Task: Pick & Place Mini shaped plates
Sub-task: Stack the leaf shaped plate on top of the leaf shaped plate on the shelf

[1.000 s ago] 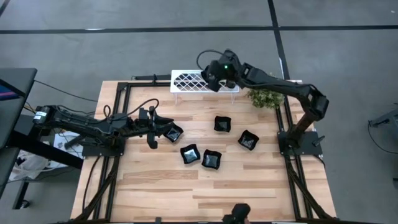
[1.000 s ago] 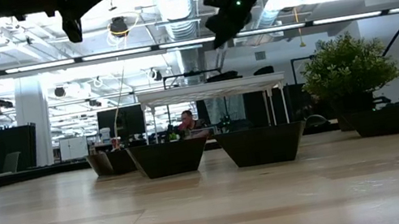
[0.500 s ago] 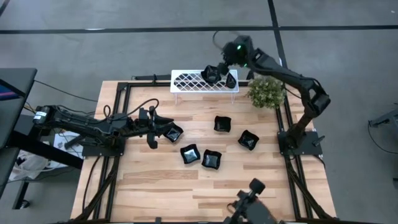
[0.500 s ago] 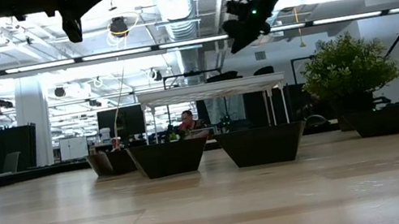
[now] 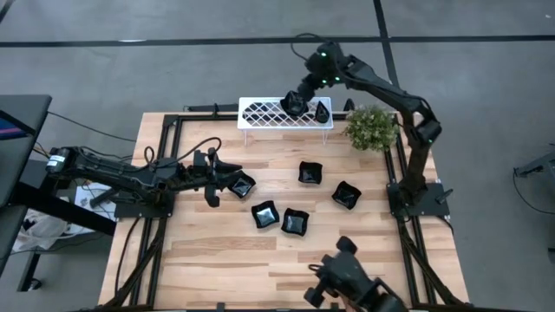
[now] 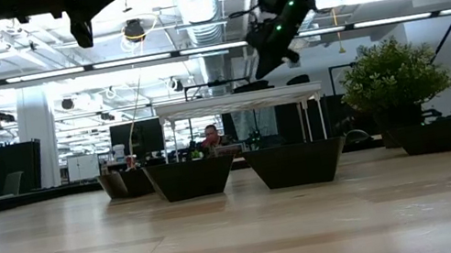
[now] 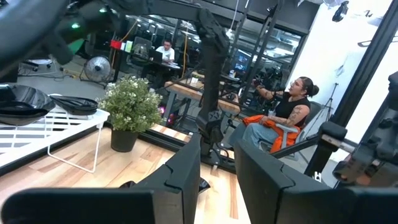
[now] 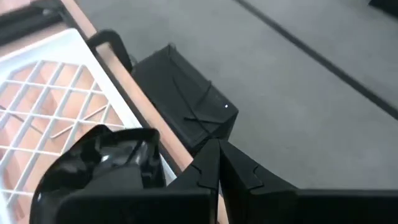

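1. The white lattice rack (image 5: 285,113) stood at the far edge of the wooden surface (image 5: 225,260) and carried two black mini plates (image 5: 295,105), both toward the rack's end nearest the potted plant (image 5: 373,127).
2. Five more mini plates lay loose on the surface in front of the rack: one (image 5: 242,185) just beside the left gripper (image 5: 214,176), two (image 5: 264,213) touching or nearly touching each other farther forward, and two (image 5: 310,172) closer to the plant's side.
3. The right gripper (image 5: 305,89) hung above the rack's far edge by the two racked plates, its jaws closed together on nothing.
4. The left gripper's jaws stood narrowly apart, empty, well away from the rack.
5. Only the right wrist view showed the glossy plate (image 8: 102,168) resting on the lattice (image 8: 43,99) close up, with a black box (image 8: 186,102) on the floor beyond the rack.
6. The left wrist view showed a seated person (image 7: 283,118) in the room past the plant (image 7: 129,106).
7. The low view showed the plates (image 6: 193,177) side-on as dark wedges in front of the rack (image 6: 240,101).
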